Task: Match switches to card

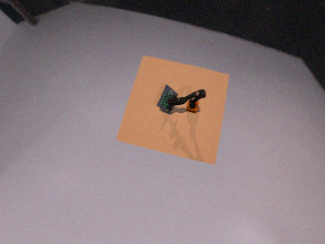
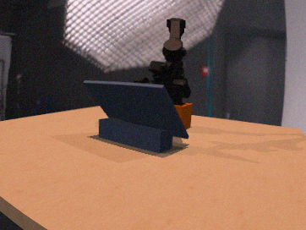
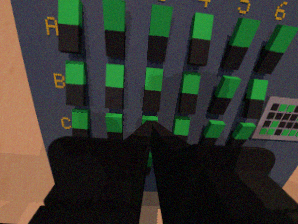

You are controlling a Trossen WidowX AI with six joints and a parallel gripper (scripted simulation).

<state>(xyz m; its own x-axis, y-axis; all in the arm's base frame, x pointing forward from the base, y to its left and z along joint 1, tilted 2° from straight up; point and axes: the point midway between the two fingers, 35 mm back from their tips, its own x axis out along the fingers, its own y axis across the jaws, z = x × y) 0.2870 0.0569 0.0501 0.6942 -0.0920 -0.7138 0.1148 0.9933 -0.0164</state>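
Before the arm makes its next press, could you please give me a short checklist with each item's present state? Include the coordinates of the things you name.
1. Gripper (image 1: 169,102) (image 3: 150,125) fingers shut together: ok.
2. Nothing held between the fingertips: ok.
3. Row letters A, B and C readable in the wrist view: ok.
4. Panel (image 1: 167,92) (image 2: 131,101) (image 3: 95,55) standing on its block (image 2: 131,134): ok.
5. Whole card (image 3: 270,101) in the wrist view: not ok, its right side is cut off.
6. Fingertips touching a row C switch: cannot tell.
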